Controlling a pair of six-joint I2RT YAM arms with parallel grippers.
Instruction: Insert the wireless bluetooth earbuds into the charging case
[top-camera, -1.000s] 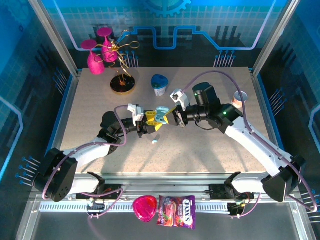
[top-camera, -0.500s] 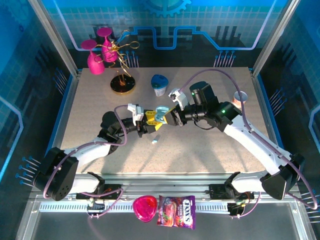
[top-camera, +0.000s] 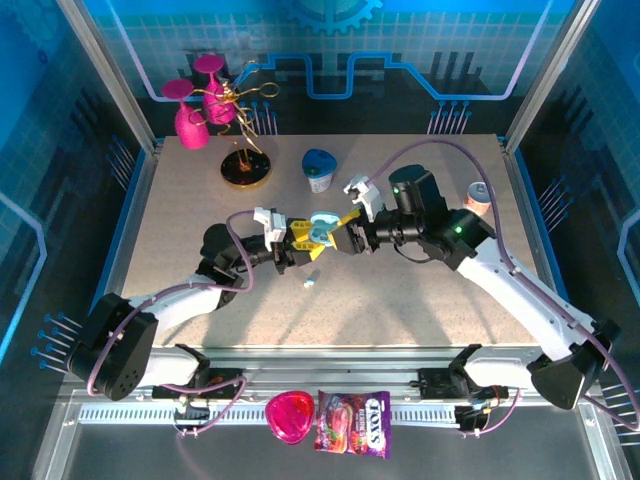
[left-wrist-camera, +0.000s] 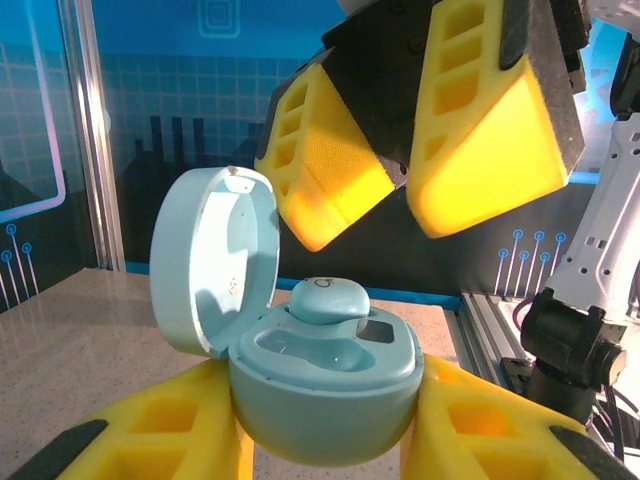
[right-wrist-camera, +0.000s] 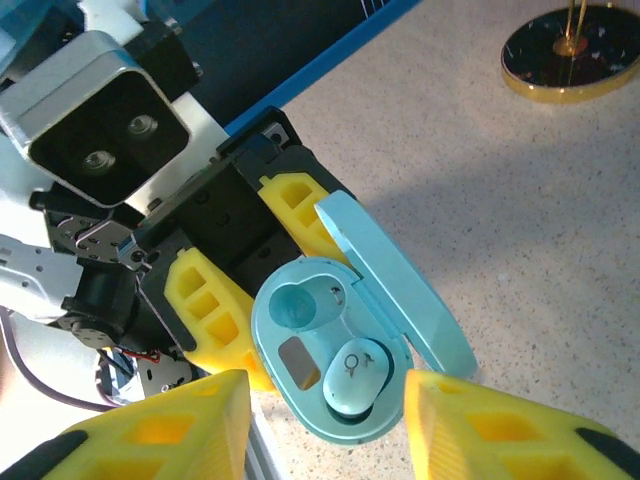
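One tiny pale-blue plastic earbud (right-wrist-camera: 355, 375) sits in a well of the pale-blue oval plastic charging case (left-wrist-camera: 320, 400), whose lid (left-wrist-camera: 215, 260) stands open. In the right wrist view, the well at the earbud's 11 o'clock is empty. The left hand (top-camera: 300, 238) grips the case. The right hand (left-wrist-camera: 400, 190), fingers apart and empty, hovers just above. Another earbud (top-camera: 310, 281) lies on the speckled surface (top-camera: 200, 200) at the case's 6 o'clock.

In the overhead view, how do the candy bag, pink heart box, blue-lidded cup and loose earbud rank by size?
1. candy bag
2. pink heart box and blue-lidded cup: nearly alike, the box perhaps nearer the camera, so unranked
3. loose earbud, smallest
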